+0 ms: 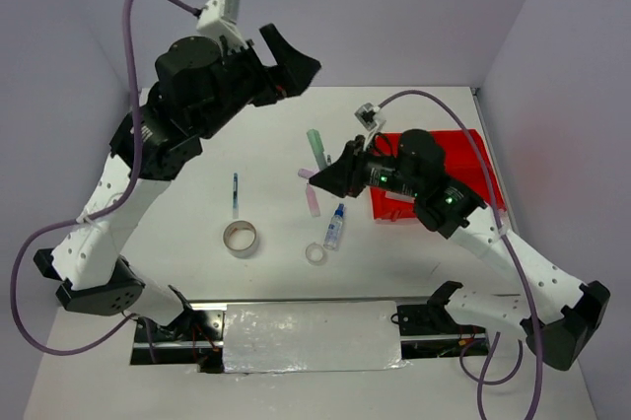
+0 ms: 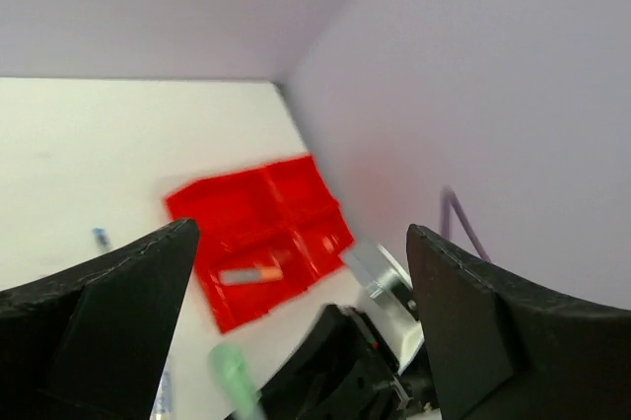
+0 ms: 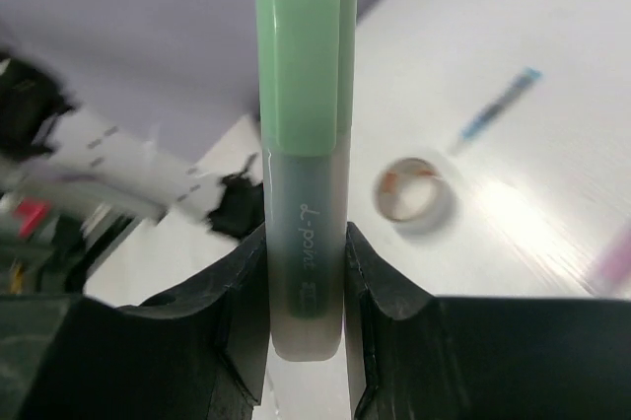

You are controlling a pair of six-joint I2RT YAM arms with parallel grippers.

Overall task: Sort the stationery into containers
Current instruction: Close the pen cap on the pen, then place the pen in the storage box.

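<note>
My right gripper [image 1: 333, 175] is shut on a stubby green-capped marker [image 1: 316, 145] and holds it off the table, left of the red tray [image 1: 478, 149]. In the right wrist view the marker [image 3: 305, 144] stands upright between the fingers [image 3: 394, 302]. A pink marker [image 1: 312, 195], a clear blue-capped bottle [image 1: 335, 228], a small clear tape ring [image 1: 315, 253], a beige tape roll [image 1: 240, 239] and a blue pen [image 1: 235, 193] lie on the table. My left gripper [image 1: 293, 60] is open, empty and raised high. The left wrist view shows the tray [image 2: 237, 213] with an orange-and-grey item [image 2: 251, 274] in one compartment.
My right arm covers much of the tray in the top view. The right wall stands just beyond the tray. In the right wrist view the tape roll [image 3: 414, 191] and pen [image 3: 498, 105] lie behind the held marker. A metal plate [image 1: 311, 336] lies between the arm bases.
</note>
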